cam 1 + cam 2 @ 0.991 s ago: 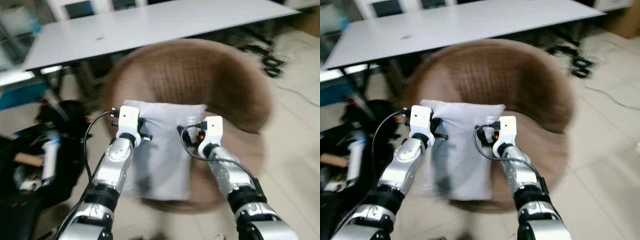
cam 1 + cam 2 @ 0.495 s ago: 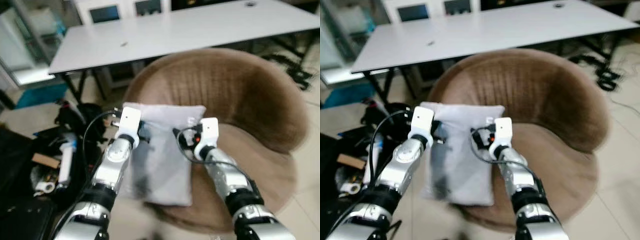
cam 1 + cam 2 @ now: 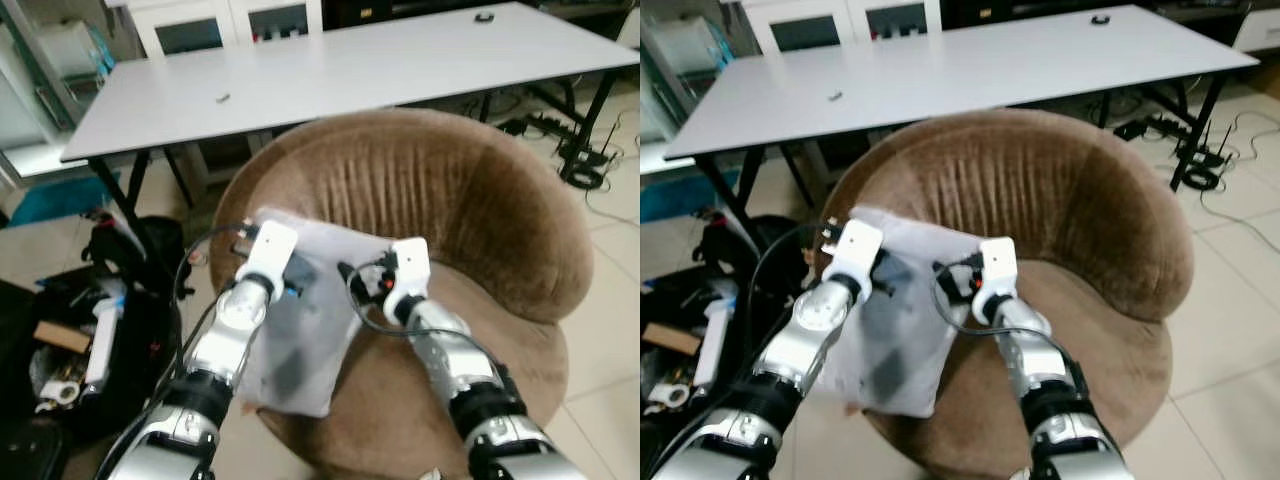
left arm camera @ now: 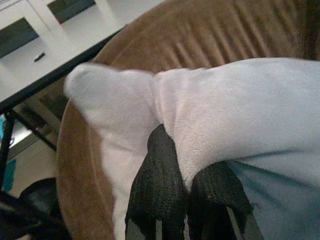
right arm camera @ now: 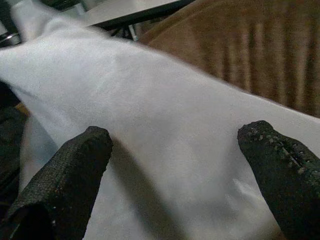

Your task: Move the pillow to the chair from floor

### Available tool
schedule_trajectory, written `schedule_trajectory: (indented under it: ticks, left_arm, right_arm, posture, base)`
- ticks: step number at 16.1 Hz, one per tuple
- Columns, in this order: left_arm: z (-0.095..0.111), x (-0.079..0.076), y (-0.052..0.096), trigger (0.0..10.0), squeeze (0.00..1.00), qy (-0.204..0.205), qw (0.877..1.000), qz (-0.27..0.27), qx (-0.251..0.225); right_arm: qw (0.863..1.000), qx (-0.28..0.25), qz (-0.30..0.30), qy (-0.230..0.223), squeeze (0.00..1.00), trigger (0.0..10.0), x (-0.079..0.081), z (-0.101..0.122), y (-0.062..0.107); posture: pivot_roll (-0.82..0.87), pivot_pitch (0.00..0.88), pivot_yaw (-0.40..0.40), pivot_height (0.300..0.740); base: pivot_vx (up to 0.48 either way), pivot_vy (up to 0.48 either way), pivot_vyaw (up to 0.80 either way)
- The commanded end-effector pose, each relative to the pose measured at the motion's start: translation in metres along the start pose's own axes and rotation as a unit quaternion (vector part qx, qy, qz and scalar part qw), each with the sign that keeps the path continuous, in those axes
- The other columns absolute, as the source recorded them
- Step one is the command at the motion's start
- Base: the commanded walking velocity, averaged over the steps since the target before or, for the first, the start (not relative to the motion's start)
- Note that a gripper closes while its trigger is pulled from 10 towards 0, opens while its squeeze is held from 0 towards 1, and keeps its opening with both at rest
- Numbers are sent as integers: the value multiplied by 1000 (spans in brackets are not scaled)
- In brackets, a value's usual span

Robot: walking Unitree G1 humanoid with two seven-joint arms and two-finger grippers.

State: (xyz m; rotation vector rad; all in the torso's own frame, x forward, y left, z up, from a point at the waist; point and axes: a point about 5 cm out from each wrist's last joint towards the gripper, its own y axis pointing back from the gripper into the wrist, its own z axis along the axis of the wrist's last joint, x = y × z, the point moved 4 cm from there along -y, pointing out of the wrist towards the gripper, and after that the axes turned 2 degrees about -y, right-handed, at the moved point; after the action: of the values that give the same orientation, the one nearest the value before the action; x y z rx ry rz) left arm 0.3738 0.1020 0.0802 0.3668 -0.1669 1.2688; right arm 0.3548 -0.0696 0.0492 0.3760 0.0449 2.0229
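A pale grey pillow [image 3: 305,330] hangs tilted over the front left rim of the round brown chair [image 3: 460,200], and its lower end droops past the seat edge. My left gripper [image 4: 184,156] is shut on a fold at the pillow's upper edge. My right gripper [image 5: 184,146] is open, with its fingers [image 5: 70,165] spread wide against the pillow's [image 5: 165,115] face near its other upper corner. From the head, both wrists are at the top of the pillow [image 3: 895,320], the left gripper [image 3: 292,276] and the right gripper [image 3: 358,282] clearly apart.
A long white table [image 3: 350,60] stands right behind the chair. Black bags and loose clutter [image 3: 95,310] crowd the floor on the left. Cables and a power strip [image 3: 580,150] lie at the far right. Bare tile floor [image 3: 610,330] lies to the right of the chair.
The head view has shifted and sharpened, and the chair now sits centred. The pillow, which hung straight, now hangs tilted, and the two grippers are closer together.
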Motion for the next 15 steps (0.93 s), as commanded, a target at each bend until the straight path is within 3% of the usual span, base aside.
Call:
schedule_trajectory:
  ticks: [1,2,3,5,9,11,12,13,14,15]
  left_arm:
    - [2,11,1,10000,0,-3,1000,11,-6]
    - [3,13,0,10000,0,-3,1000,12,-5]
    - [5,25,-3,10000,0,0,1000,23,-2]
    - [8,51,-8,10000,0,-38,999,36,5]
    - [39,115,-17,10000,0,-94,993,74,6]
    - [50,120,-21,10000,0,-94,993,66,2]
    - [50,119,-23,10000,0,-112,992,50,12]
    - [51,126,-24,10000,0,-168,985,30,38]
    - [51,130,-23,10000,0,-191,980,26,48]
    - [58,150,-20,10000,0,-237,969,35,62]
  right_arm:
    - [1000,-4,20,5,0,10000,13,2,-4]
    - [1000,-3,21,6,0,10000,12,2,-4]
    - [1000,-3,19,6,0,10000,10,4,-5]
    - [1000,-4,16,7,0,10000,8,6,-5]
    - [1000,-2,22,3,0,10000,16,0,-5]
    - [1000,2,29,7,0,10000,20,-3,-4]
    - [1000,2,29,7,0,10000,20,-3,-4]
    - [1000,1,29,7,0,10000,20,-3,-4]
    - [1000,1,29,7,0,10000,19,-3,-3]
    - [1000,1,27,8,0,10000,17,-4,-2]
  posture:
    - [-115,0,107,740]
    - [-115,0,108,740]
    - [-114,0,110,740]
    - [-111,0,109,740]
    - [-113,0,122,740]
    - [-119,0,131,740]
    - [-122,0,134,740]
    - [-129,0,140,740]
    - [-129,0,140,740]
    - [-137,0,150,740]
  base:
    - [0,0,0]
    - [0,0,0]
    - [0,0,0]
    - [120,-422,0]
    - [205,-396,0]
    - [283,-384,0]
    - [0,0,0]
    - [0,0,0]
    - [0,0,0]
    - [0,0,0]
